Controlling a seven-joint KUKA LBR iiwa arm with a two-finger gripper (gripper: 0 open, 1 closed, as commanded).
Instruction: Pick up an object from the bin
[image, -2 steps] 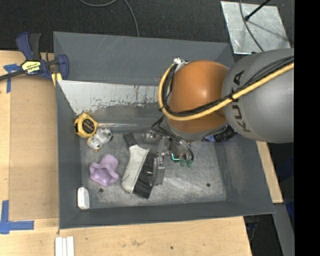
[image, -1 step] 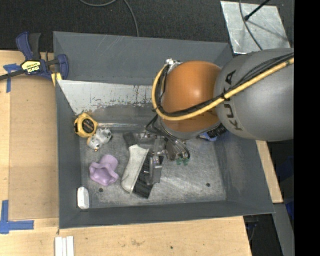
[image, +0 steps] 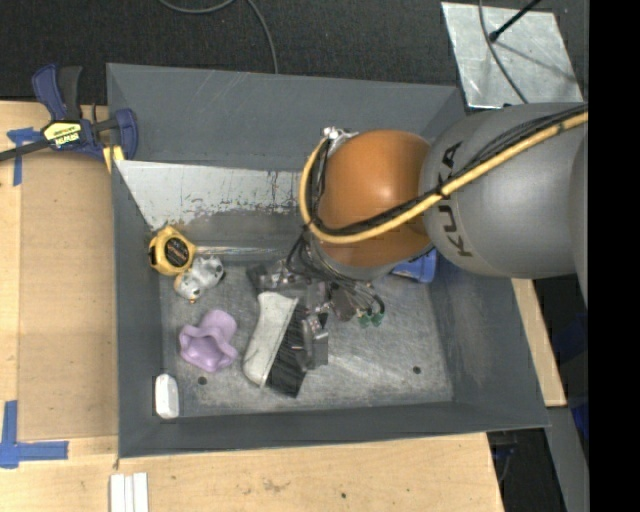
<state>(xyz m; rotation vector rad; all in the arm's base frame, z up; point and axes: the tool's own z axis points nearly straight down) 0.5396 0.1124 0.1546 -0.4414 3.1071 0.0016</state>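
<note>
Because the black brush (image: 289, 366) with the white back lies at mid-floor of the bin (image: 135, 300), a clean pick will need care.

Gripper (image: 318, 335) sits low at the brush's upper end, touching it or just above; cannot tell which. Claw state: cannot tell, as the orange cover (image: 370, 195) hides too much.

Judgement: approach phase, nothing lifted yet.

To do it well:
- Come straight down and take the brush across its narrow width, not along it.
- Close only once seated near the floor, then lift vertically.

Risk: the brush may tip out at one end, since the grip point looks off its middle.

Nearby: small green piece (image: 372, 318) just right of the gripper; blue thing (image: 421, 268) peeking out by the arm (image: 510, 190).

Well apart to the left: purple lump (image: 208, 342), yellow tape measure (image: 170, 250), silvery bit (image: 197, 279), white capsule (image: 166, 395).
</note>
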